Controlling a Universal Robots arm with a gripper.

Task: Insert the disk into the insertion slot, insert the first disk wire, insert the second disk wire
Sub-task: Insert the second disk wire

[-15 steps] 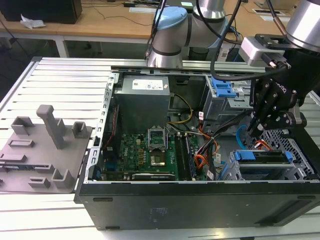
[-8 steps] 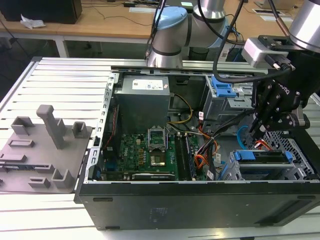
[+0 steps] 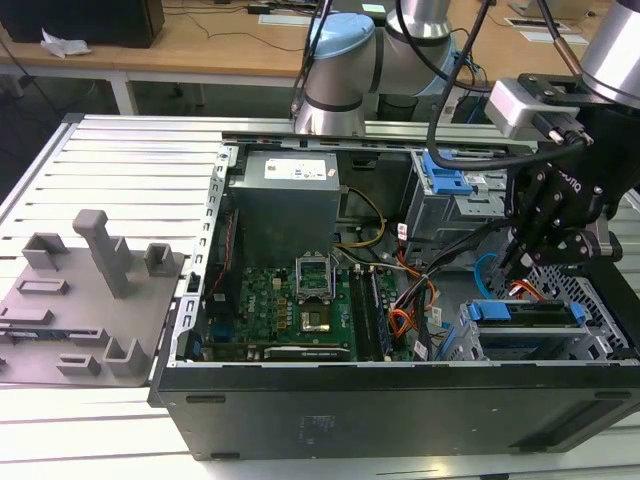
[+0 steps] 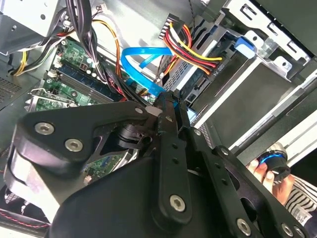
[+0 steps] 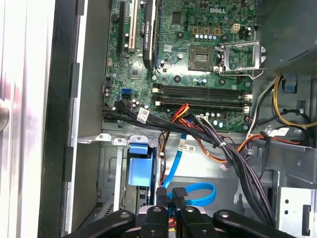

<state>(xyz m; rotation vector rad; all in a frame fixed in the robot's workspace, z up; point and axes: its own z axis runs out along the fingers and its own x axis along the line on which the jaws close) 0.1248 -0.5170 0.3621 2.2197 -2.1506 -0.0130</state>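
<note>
Gripper (image 4: 171, 99) above cage (image 3: 600, 310), exterior view's right; fingers seem pinched on blue cable (image 4: 143, 50) end. Cable likely light, thin, springy; grip stiff connector, not band. Disk (image 3: 525, 315) sits in cage.

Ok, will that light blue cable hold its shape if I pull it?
Probably springy rather than limp: the light blue cable holds a curved loop unsupported. Being thin and flat, it likely bends easily one way and may twist. It looks light, so the gripper should hardly feel it.
</note>
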